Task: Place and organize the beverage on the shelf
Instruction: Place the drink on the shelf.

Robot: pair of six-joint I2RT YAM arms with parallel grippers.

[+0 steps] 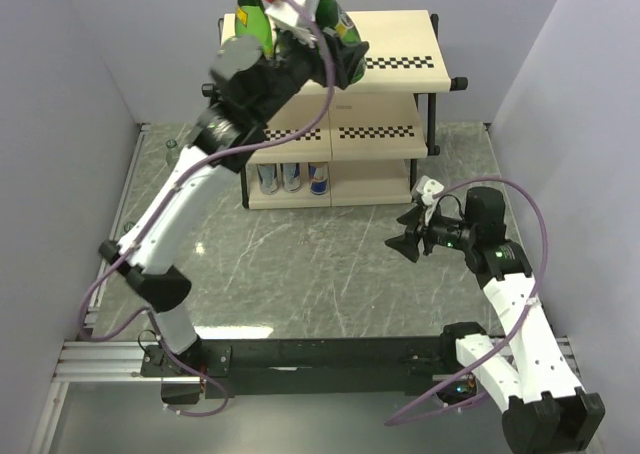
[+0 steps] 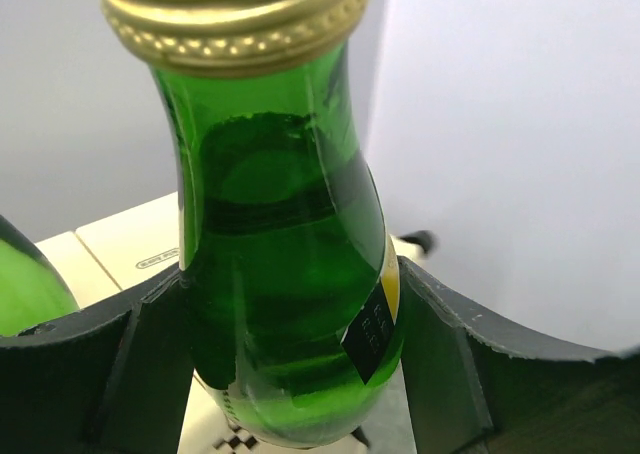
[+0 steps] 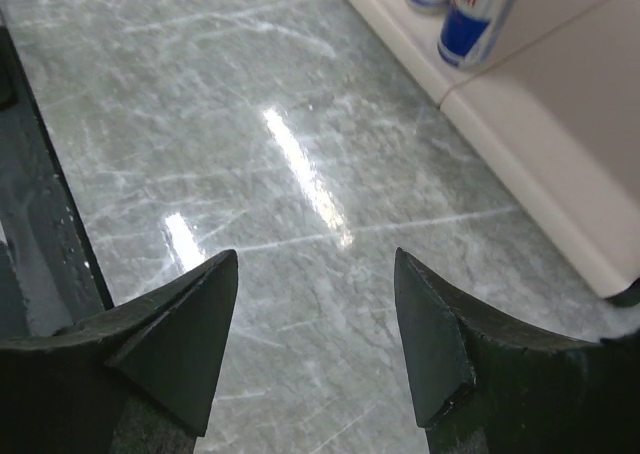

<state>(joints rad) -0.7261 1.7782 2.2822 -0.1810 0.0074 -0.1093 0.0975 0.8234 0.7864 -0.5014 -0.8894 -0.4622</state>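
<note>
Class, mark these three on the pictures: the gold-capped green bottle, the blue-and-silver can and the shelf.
gold-capped green bottle (image 2: pixel 290 304): left wrist view, on its shoulder.
blue-and-silver can (image 3: pixel 477 16): right wrist view, on its side.
shelf (image 1: pixel 400 36): top external view, on the bare top board.

Grey-green marbled counter (image 1: pixel 300 274), pale walls (image 1: pixel 70 94) on three sides.
A silver rail (image 1: pixel 100 359) lies along the near edge by the near-left corner; a small dark speck (image 1: pixel 170 152), possibly a fitting, sits at the far-left corner.
</note>
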